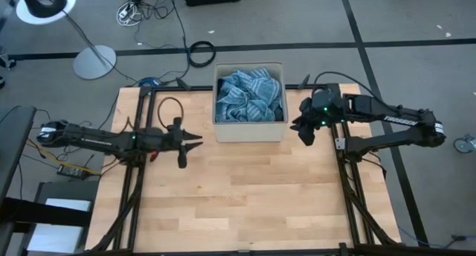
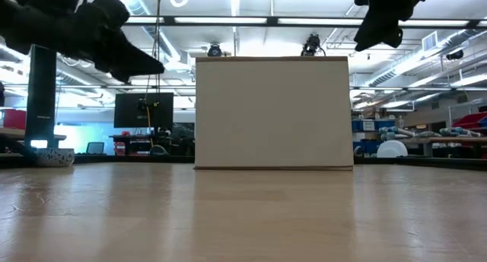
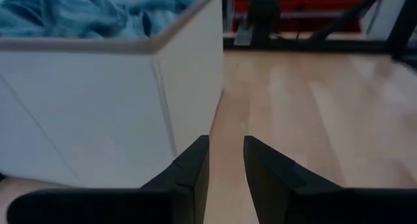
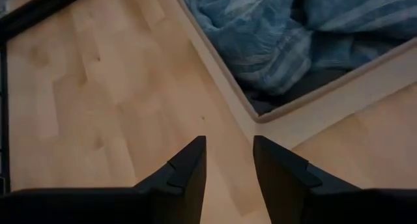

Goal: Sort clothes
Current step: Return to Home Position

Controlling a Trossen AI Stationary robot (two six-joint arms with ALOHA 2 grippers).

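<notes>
The clothes [image 1: 249,97] fill a pale box [image 1: 249,132] at the middle of the table's far side. On top lies a crumpled blue striped shirt [image 4: 273,35]; in the left wrist view the heap [image 3: 85,12] looks teal. My left gripper [image 1: 196,143] hovers left of the box near its front left corner. It points level toward the box wall [image 3: 98,100] and is open, with nothing between its fingers [image 3: 226,140]. My right gripper [image 1: 305,134] hangs open above the table just right of the box. It slants down over the box's corner rim [image 4: 254,116] and is also empty.
The bare wooden tabletop [image 1: 245,196] spreads in front of the box. In the low view the box [image 2: 272,113] stands upright on the table with both grippers [image 2: 148,64] [image 2: 377,37] above table height. Cables and a lamp base [image 1: 94,62] lie on the floor beyond the table.
</notes>
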